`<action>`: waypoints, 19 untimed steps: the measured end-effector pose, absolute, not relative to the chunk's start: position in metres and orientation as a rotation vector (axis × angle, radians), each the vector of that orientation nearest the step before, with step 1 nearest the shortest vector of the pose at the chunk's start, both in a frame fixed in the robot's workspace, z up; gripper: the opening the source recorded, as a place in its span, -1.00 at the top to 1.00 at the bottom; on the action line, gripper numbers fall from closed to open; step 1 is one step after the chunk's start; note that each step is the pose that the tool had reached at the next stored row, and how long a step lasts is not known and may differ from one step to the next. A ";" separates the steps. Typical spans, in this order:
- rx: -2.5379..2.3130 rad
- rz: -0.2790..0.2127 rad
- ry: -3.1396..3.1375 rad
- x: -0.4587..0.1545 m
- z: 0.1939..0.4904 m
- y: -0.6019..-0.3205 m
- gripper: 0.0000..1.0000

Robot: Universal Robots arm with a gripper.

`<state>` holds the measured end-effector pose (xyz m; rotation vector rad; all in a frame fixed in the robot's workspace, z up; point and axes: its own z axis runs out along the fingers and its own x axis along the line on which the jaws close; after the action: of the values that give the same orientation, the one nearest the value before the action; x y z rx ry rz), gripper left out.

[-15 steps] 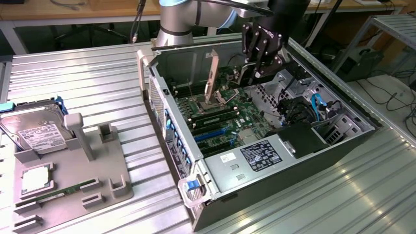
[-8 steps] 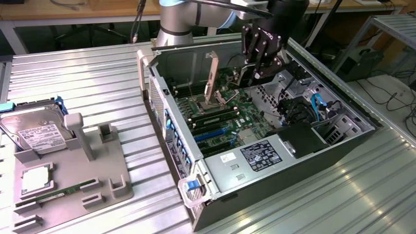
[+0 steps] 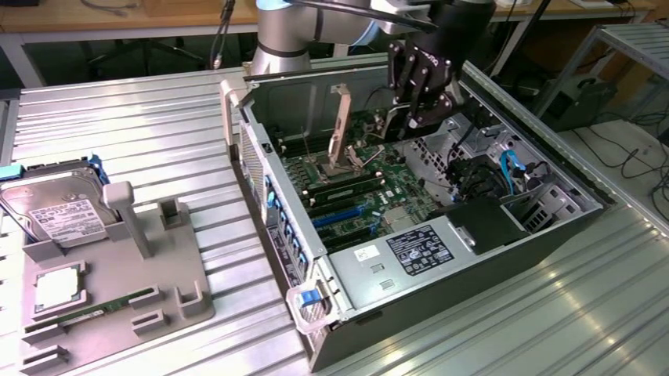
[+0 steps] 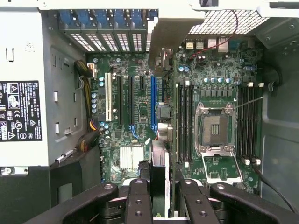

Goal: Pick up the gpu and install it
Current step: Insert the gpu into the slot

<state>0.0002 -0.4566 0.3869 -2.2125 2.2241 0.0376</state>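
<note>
From where the exterior view looks, the arm's black gripper (image 3: 418, 117) hangs inside the open computer case (image 3: 522, 243), over the far end of the motherboard (image 3: 361, 184), and the gpu (image 3: 403, 125) hangs from it as a dark card standing on edge, its lower edge just above the board. A tan bracket strip (image 3: 341, 129) stands upright just to the exterior view's left of it. Well apart, at that view's left, a grey fixture (image 3: 157, 274) on the metal table (image 3: 585, 313) carries a silver hard drive (image 3: 58, 211) and a green memory stick (image 3: 94, 307). In the wrist view the fingers (image 4: 138, 203) are partly closed, pinching the card (image 4: 159, 177) edge-on between them; it points down at the board's expansion slots, near the blue slot (image 4: 153, 102), with the bare processor socket (image 4: 214, 128) to one side
</note>
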 end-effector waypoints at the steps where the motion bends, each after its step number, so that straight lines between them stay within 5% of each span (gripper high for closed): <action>1: -2.213 0.038 2.224 0.000 0.387 -0.457 0.44; 19: -2.213 0.038 2.224 0.000 0.376 -0.457 0.44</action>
<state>-0.0001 -0.4566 0.3758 -2.2125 2.2241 0.0376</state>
